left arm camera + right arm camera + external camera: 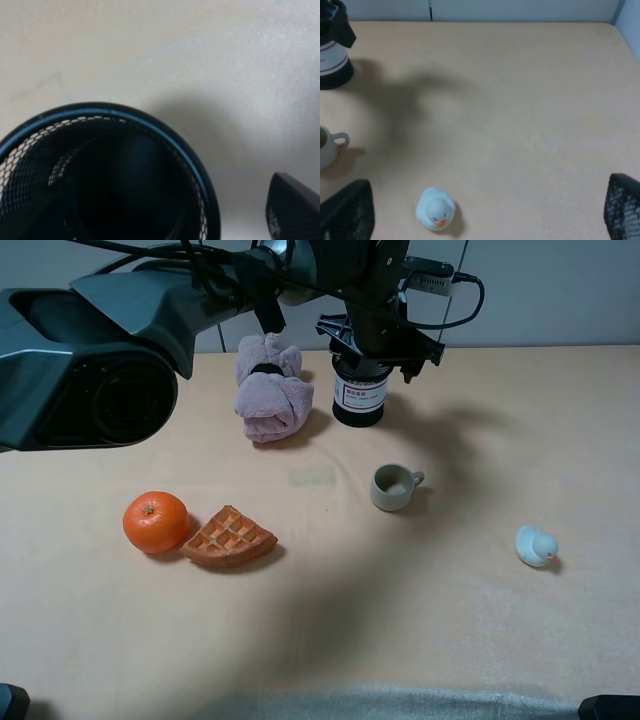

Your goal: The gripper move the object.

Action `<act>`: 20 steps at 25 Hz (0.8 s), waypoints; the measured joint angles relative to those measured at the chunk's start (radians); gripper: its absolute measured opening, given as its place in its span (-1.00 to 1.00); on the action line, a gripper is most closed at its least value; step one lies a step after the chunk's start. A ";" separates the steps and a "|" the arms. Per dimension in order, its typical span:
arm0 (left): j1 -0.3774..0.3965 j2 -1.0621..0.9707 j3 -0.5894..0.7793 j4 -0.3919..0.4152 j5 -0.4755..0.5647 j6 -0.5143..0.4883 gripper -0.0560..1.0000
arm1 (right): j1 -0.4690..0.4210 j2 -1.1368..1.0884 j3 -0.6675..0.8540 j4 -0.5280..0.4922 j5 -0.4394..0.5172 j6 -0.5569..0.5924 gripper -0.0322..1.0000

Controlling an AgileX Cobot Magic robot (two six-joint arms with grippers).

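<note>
The black wire-mesh pen cup [358, 392] with a white label stands upright at the back middle of the table. My left gripper [376, 348] hangs directly over it, its dark prongs spread on either side of the rim. In the left wrist view I look down into the cup [100, 175]. One fingertip [295, 210] shows outside the rim, apart from it, and the other finger is hidden. The cup also shows in the right wrist view [332, 60]. My right gripper [485, 220] is open and empty above the table, far from the cup.
A pink towel [268, 390] lies just left of the cup. A grey-beige mug [392, 486] stands in front of it. An orange [155, 521] and a waffle [229, 537] lie at the left. A pale blue duck [535, 546] sits at the right.
</note>
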 joint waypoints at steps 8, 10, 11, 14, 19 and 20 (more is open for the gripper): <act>0.000 0.000 -0.095 -0.016 0.128 0.008 0.54 | 0.000 0.000 0.000 0.000 0.000 0.000 0.40; 0.000 0.000 -0.126 -0.020 0.172 0.023 0.55 | 0.000 0.000 0.000 0.000 0.000 0.005 0.40; 0.000 0.000 -0.145 -0.021 0.192 0.028 0.55 | 0.000 0.000 0.000 0.000 0.000 0.000 0.40; 0.000 0.000 -0.203 -0.023 0.270 0.042 0.55 | 0.000 0.000 0.000 0.000 0.000 0.000 0.40; 0.000 -0.001 -0.300 -0.024 0.324 0.070 0.55 | 0.000 0.000 0.000 0.000 0.000 0.000 0.40; 0.000 -0.002 -0.316 -0.027 0.324 0.078 0.55 | 0.000 0.000 0.000 0.000 0.000 0.000 0.40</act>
